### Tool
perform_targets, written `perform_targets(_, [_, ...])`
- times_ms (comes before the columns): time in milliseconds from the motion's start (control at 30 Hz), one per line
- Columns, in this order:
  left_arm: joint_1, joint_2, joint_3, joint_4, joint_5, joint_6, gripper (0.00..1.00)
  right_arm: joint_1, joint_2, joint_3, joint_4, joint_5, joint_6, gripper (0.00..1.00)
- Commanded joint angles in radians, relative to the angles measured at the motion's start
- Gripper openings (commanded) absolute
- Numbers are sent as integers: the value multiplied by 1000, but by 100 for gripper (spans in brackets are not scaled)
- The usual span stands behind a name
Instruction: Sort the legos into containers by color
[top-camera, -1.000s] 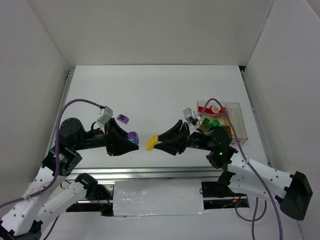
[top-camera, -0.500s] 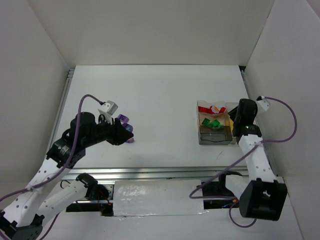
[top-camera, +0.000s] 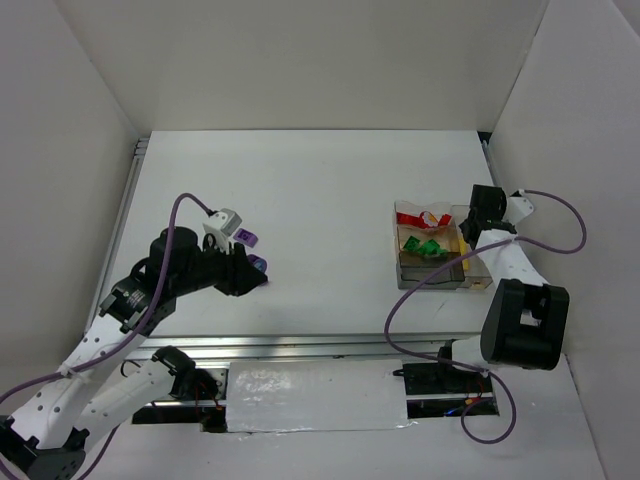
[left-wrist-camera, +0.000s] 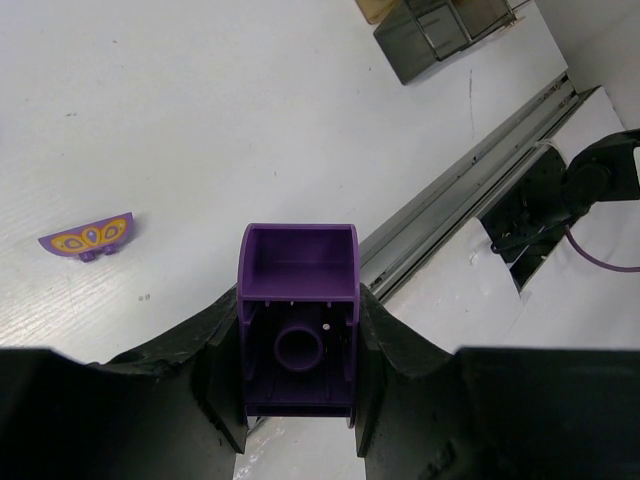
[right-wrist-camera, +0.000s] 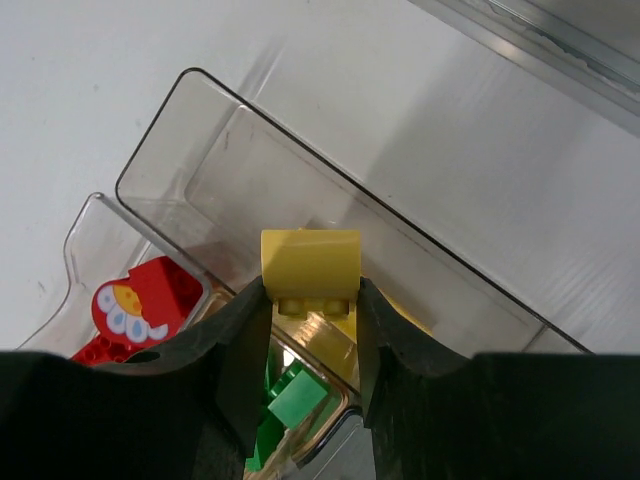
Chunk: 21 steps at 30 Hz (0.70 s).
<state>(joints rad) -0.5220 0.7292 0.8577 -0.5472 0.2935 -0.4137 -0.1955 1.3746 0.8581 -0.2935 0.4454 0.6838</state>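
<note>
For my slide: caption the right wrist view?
Right gripper holds a yellow brick over the clear bins.

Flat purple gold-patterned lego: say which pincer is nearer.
Left. The left pincer, shut on a hollow purple brick, sits beside the flat purple lego; the right pincer holds a yellow brick over the clear plastic bins, far off.

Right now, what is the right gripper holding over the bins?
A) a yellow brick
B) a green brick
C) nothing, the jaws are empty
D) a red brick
A: the right wrist view shows a yellow brick clamped in the right gripper, above the clear bins.
</note>
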Motion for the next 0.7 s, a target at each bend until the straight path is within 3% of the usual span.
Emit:
perform_targets(0, [2,-16,-6,36,29,27,0,-10,8,44,2,32,17,38])
perform_targets(33, [2,-17,-8,39,27,27,0,-10,4,44,2,30,22,66])
perform_targets(100, [2,-19,-9,38,32,27,0,-9,-5,51,-2,20,14,73])
perform_targets(200, [2,-19,-8,41,44,29,0,-9,-42,50,4,-37,-4,98])
perform_targets(300, [2,-13,-5,49,73,33,0,11,-121,32,4,-114,-16,100])
perform_targets(400, [2,-7,-2,62,162,53,0,60,-255,-37,111,-369,-99,100])
perform_targets(433, [2,-7,-2,76,230,59,0,114,-285,-53,176,-463,-137,99])
perform_targets(467, [2,-4,-5,84,275,75,0,151,-339,-76,230,-713,-164,98])
perform_targets(500, [2,-1,-6,93,321,84,0,189,-359,-111,323,-834,-180,97])
perform_targets(567, [2,3,-6,113,478,108,0,374,-408,-139,425,-1134,-196,96])
perform_targets(600, [2,-2,-11,122,519,111,0,513,-423,-161,520,-1196,-198,95])
perform_targets(667, [1,-17,-23,150,602,112,0,657,-492,-206,615,-1217,-190,94])
